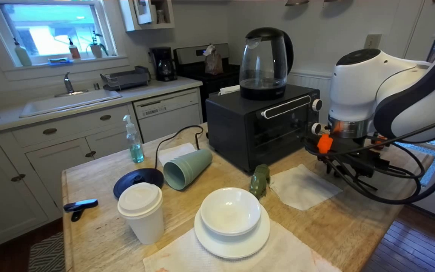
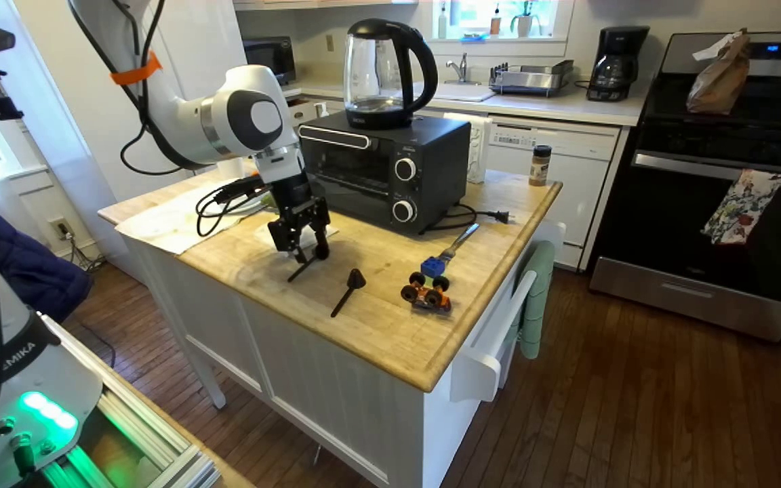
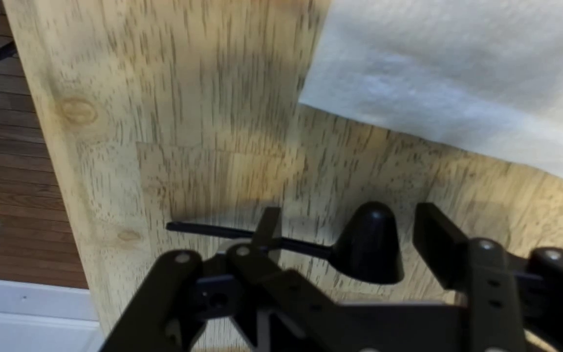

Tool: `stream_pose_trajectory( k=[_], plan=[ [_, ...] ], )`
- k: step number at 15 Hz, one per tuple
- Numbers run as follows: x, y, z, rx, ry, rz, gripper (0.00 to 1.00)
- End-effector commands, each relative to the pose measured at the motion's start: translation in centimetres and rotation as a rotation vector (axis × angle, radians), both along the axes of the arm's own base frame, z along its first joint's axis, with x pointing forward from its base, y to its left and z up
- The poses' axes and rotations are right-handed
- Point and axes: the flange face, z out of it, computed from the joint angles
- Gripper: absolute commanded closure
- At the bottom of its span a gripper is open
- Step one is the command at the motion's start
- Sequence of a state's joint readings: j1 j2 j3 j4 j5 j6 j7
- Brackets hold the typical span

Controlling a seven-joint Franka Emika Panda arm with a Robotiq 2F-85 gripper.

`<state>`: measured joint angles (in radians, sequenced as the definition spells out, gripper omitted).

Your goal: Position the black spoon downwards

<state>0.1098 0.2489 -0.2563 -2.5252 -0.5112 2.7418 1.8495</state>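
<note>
The black spoon (image 3: pixel 369 247) lies on the wooden table in the wrist view. Its rounded, cone-like bowl is between my fingers, touching neither visibly. Its thin straight handle passes under the left finger and points left toward the table edge. My gripper (image 3: pixel 347 212) is open around the bowl, low over the table. In an exterior view the spoon's handle (image 2: pixel 301 269) sticks out below the gripper (image 2: pixel 310 255); its bowl cannot be told apart from the dark fingers. In an exterior view the gripper (image 1: pixel 353 172) is partly behind cables, and I cannot make out the spoon.
Another dark utensil (image 2: pixel 355 279) lies nearby, with a toy car (image 2: pixel 426 295), blue block (image 2: pixel 433 266) and fork (image 2: pixel 459 242) beyond it. A napkin (image 3: pixel 433 73) lies beside the spoon. The toaster oven (image 2: pixel 384 169) bears a kettle (image 2: pixel 380 74). A white bowl (image 1: pixel 230 211) sits on a plate.
</note>
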Motion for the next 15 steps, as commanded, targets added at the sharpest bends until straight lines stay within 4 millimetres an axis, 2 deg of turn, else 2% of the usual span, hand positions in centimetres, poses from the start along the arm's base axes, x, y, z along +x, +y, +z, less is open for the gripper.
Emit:
stream_pose_trajectory(
  k=[1, 5, 9, 12, 13, 14, 15],
  plan=[
    [0.32, -0.03, -0.45, -0.015, -0.007, -0.001, 0.31],
    [0.31, -0.01, -0.44, -0.011, -0.007, -0.003, 0.27],
    [0.32, 0.01, -0.5, -0.009, -0.006, -0.006, 0.29],
    [0.28, 0.02, -0.53, -0.008, -0.005, -0.006, 0.39],
    [0.25, 0.01, -0.56, -0.007, -0.003, -0.005, 0.39],
    [0.23, 0.01, -0.62, -0.008, -0.001, -0.005, 0.47],
    [0.23, 0.01, -0.61, -0.006, -0.002, -0.006, 0.48]
  ],
)
